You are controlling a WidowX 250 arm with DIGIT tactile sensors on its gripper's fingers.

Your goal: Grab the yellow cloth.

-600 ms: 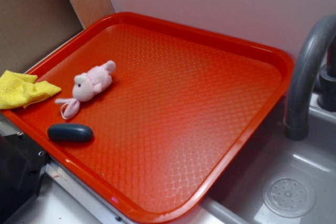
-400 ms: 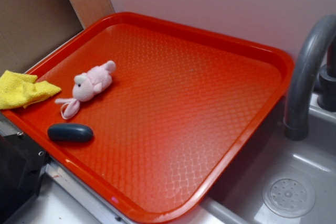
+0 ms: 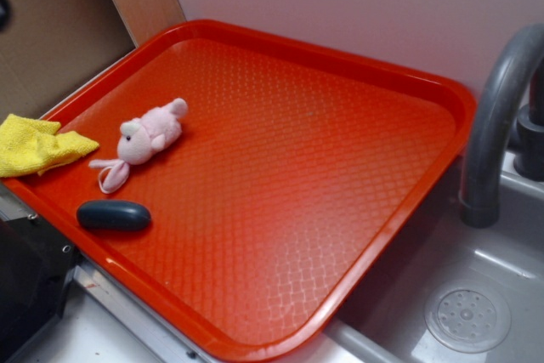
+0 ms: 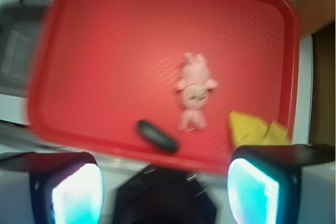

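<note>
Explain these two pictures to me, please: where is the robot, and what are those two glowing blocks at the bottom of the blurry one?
One camera watches from the side; the other rides on the robot's arm, looking down. The glowing blocks are the fingers of its gripper, wide apart and holding nothing. Below lies a red tray beside a sink. On the tray are a pink plush toy and a dark oval object. The yellow cloth it should grab lies over the tray's edge.
</note>
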